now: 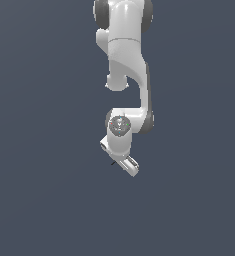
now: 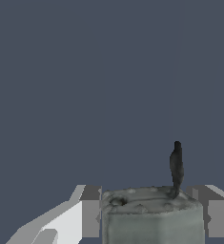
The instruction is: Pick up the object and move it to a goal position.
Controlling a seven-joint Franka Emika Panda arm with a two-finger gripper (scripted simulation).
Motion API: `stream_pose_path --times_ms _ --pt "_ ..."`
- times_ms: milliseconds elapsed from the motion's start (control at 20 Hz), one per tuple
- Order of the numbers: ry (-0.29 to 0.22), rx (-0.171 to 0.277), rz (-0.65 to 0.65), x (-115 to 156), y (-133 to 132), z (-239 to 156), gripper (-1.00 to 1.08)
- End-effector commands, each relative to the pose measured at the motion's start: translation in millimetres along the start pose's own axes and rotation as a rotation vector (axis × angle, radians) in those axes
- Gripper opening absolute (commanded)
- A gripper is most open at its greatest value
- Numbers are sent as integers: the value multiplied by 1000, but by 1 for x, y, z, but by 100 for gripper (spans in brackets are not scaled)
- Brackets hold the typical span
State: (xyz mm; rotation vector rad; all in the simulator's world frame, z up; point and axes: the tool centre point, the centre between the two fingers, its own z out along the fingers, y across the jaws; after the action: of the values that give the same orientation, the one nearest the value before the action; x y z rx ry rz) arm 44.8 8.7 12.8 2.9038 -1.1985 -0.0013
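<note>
Gripper [image 2: 149, 217] fingers press against both sides of one grey blocky object [image 2: 151, 217], pinching it, as the wrist view shows two fingers [image 2: 90, 212], one on each flank of the block and touching it. One thin dark stub [image 2: 176, 164] rises from the block's upper face near the corner. Behind them spreads a plain slate-blue surface [image 2: 108, 71].

From the exterior view, a single white Franka arm [image 1: 126, 65] hangs down from the upper edge, its wrist bent toward the exterior view's right, with the gripper [image 1: 123, 162] at its lowest point. A tiny dark sliver just beside the fingers, on the exterior view's left, is all that shows of the object [image 1: 113, 162] there; its shape is too small to make out.
</note>
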Motion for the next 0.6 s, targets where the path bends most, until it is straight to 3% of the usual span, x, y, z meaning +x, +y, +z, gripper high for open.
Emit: stream_pose_path --times_ms 0,550 --pt "1 1 0 0 -2 -2 -100" --pt "1 0 0 -13 -47 -49 -100"
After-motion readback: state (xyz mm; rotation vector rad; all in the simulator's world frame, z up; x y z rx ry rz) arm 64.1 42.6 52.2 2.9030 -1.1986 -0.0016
